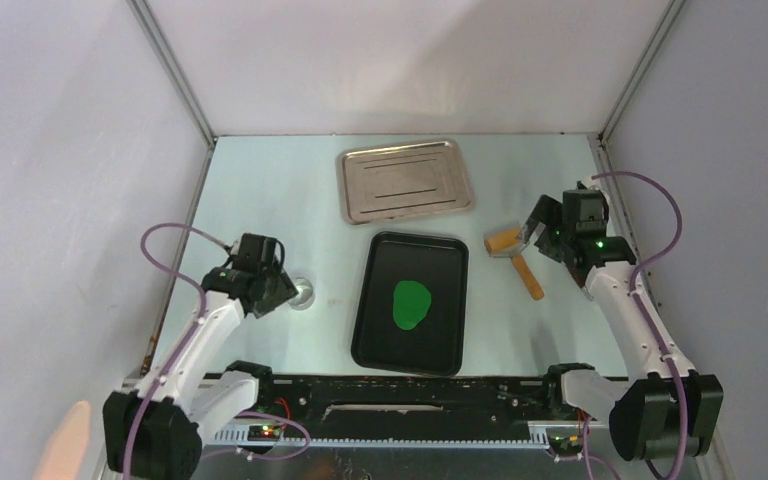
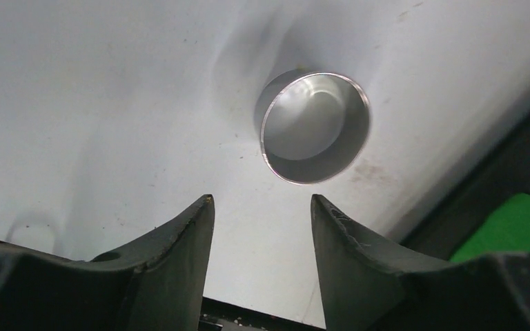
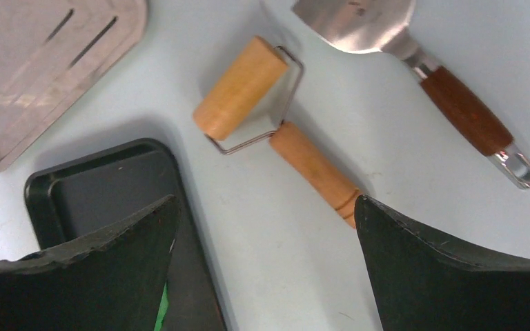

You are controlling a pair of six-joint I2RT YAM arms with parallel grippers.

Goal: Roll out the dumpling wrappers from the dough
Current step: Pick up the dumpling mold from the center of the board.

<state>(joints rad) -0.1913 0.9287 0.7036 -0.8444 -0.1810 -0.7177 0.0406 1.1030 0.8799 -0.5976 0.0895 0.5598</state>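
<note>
The dough [image 1: 411, 303] lies as a flattened green oval on the floor of the black tray [image 1: 440, 345], near its middle; the tray sits on the desk [image 1: 290, 200] between the two arms. A steel tray [image 1: 406, 180] lies beyond it, near the far edge, apart from the black one.

The left tool [image 2: 262, 214] hovers low over the desk left of the black tray; its jaws stand moderately apart with only bare desk between them. Just ahead of its fingers [image 2: 179, 255] a short metal ring [image 2: 314, 127] stands on the desk, not touched; in the left wrist view a corner of the dough shows at the right edge.

The right tool [image 3: 263, 207] hangs right of the black tray with its jaws wide, holding nothing. The roller [image 3: 241, 88] lies on the desk beneath it, wooden head towards the steel tray; the handle's end lies well below the fingertips [image 3: 386, 221], and they do not touch. A spatula [image 3: 466, 110] with a dark wooden handle lies beside the roller, apart from it.
</note>
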